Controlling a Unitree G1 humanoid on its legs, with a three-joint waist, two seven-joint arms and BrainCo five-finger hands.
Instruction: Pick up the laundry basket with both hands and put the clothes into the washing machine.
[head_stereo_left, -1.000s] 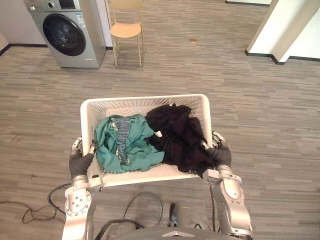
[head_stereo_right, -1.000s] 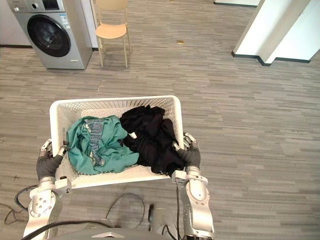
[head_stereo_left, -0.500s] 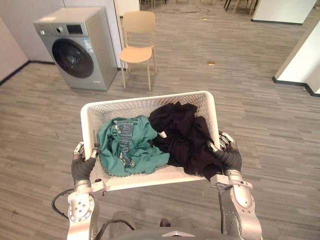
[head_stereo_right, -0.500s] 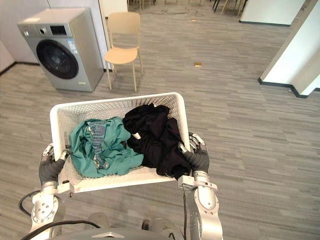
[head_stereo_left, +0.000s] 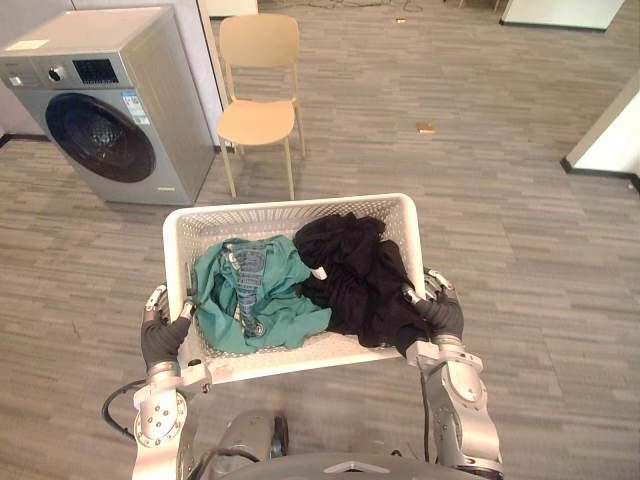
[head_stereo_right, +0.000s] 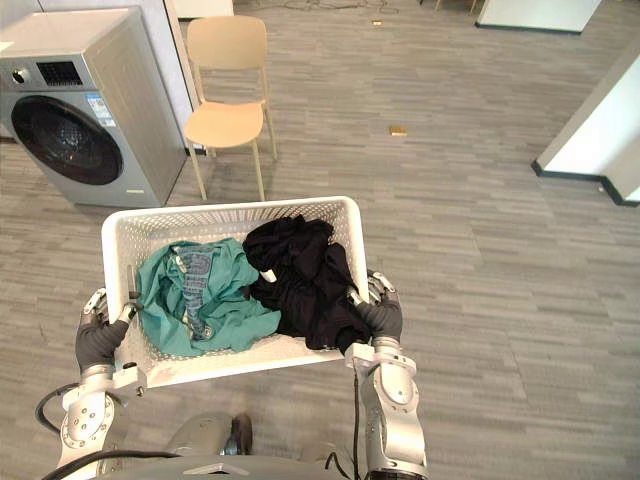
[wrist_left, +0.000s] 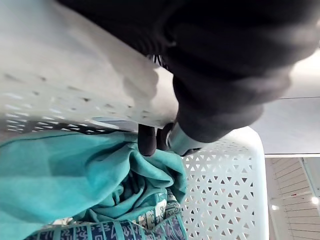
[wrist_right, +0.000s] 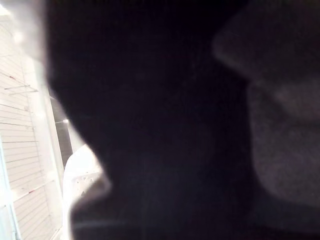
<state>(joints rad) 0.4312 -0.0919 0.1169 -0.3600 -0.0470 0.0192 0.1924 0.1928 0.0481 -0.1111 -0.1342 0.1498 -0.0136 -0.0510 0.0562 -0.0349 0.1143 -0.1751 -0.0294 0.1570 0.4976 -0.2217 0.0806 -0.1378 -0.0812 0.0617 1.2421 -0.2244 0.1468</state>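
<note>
The left wrist view gives the close detail. A dark fingertip (wrist_left: 146, 140) of the left hand (head_stereo_left: 160, 335) hooks over the rim of the white laundry basket (wrist_left: 225, 190). It dips inside onto the teal garment (wrist_left: 75, 170), where a patterned inner side shows among the folds. The right wrist view is dark with black cloth pressed close, beside a pale sliver of basket wall.

The eye views give the wider room. Beyond the basket's far left corner stands a grey washing machine (head_stereo_left: 100, 110) with a round dark door. Just beside the machine, beyond the basket's far rim, is a tan chair (head_stereo_left: 258, 110). Past the basket's far right corner a small brown object (head_stereo_left: 427, 127) lies on the wood floor, and a white wall corner (head_stereo_left: 610, 140) stands well off to the basket's right. Bare floor lies between the basket and the machine.

The basket is carried off the floor between the 2 hands. The teal garment fills its left half, and the black garment (head_stereo_left: 355, 275) fills the right half, spilling over the right rim. The left hand's fingers are curled round the left rim near the near corner. The right hand (head_stereo_left: 440, 315) grips the right rim, its fingers curled over it and partly under black cloth.
</note>
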